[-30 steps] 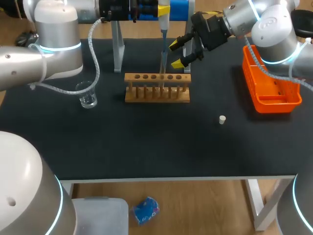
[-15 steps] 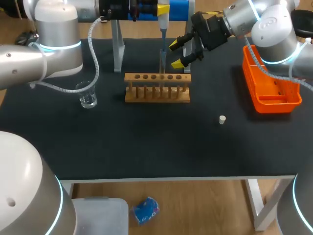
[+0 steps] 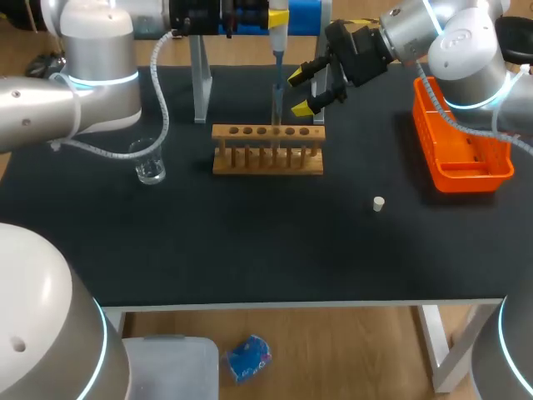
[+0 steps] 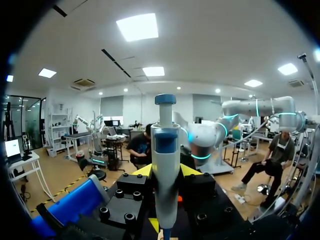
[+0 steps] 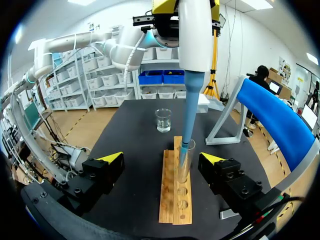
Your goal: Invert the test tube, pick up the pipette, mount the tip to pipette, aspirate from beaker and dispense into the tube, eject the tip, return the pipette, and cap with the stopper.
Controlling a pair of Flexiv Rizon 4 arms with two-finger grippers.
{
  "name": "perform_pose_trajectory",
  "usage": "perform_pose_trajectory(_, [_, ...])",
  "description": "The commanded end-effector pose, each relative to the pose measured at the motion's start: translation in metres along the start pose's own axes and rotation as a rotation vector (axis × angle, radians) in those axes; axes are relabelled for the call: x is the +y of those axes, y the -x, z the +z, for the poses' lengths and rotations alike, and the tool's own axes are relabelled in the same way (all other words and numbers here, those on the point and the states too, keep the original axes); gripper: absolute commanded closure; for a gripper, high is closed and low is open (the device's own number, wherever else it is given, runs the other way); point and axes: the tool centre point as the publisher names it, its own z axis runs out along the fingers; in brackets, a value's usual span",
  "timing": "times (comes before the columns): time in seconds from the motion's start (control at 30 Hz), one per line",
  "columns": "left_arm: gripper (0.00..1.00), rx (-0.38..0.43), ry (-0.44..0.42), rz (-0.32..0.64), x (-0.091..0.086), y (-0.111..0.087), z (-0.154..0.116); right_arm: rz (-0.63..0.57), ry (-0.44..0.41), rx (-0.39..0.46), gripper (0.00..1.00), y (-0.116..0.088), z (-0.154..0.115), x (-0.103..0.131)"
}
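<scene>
My left gripper (image 3: 278, 17) is at the table's back, shut on the white and blue pipette (image 3: 278, 58), which hangs upright; in the left wrist view the pipette (image 4: 165, 165) stands between the yellow fingertips (image 4: 190, 170). Its tip reaches down into a clear test tube (image 5: 184, 161) standing in the wooden rack (image 3: 266, 160). My right gripper (image 3: 298, 92) is open just right of the pipette, above the rack's right end; its view shows the right gripper (image 5: 161, 159) with the tube ahead of the open fingers. The glass beaker (image 3: 150, 169) stands left of the rack. A small white stopper (image 3: 378, 203) lies front right.
An orange basket (image 3: 460, 146) sits at the right edge of the black table (image 3: 250, 242). The blue pipette stand (image 3: 304, 17) with grey legs (image 3: 200, 83) rises behind the rack, close to both grippers.
</scene>
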Motion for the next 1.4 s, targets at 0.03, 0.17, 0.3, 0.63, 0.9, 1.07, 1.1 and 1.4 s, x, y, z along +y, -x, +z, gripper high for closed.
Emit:
perform_pose_trajectory(0.03, [1.00,0.004,-0.001,0.000,0.002,0.002,0.000,0.001,-0.004,0.002,0.00,0.000,-0.001,0.001])
perform_pose_trajectory(0.17, [1.00,0.003,-0.002,-0.002,0.004,0.001,0.001,0.001,-0.004,0.002,0.00,0.000,-0.001,0.001])
perform_pose_trajectory(0.3, [1.00,-0.002,-0.003,-0.002,0.007,0.001,0.001,0.001,-0.004,0.002,0.00,0.000,-0.001,0.001])
perform_pose_trajectory(0.63, [1.00,-0.008,-0.003,-0.002,0.010,0.001,0.001,0.001,-0.004,0.002,0.00,0.000,-0.001,0.001])
perform_pose_trajectory(0.9, [1.00,-0.012,-0.007,-0.005,0.012,0.001,0.001,0.001,-0.004,0.002,0.00,0.000,-0.001,0.001])
perform_pose_trajectory(1.07, [1.00,-0.014,-0.009,-0.002,0.012,0.001,0.001,0.001,-0.004,0.002,0.00,0.000,-0.001,0.001])
perform_pose_trajectory(1.1, [1.00,-0.014,-0.009,-0.002,0.012,0.001,0.001,0.001,-0.004,0.002,0.00,0.000,-0.001,0.001])
perform_pose_trajectory(1.4, [1.00,-0.017,-0.006,-0.001,0.011,0.001,0.002,0.001,-0.004,0.002,0.00,0.000,-0.001,0.001])
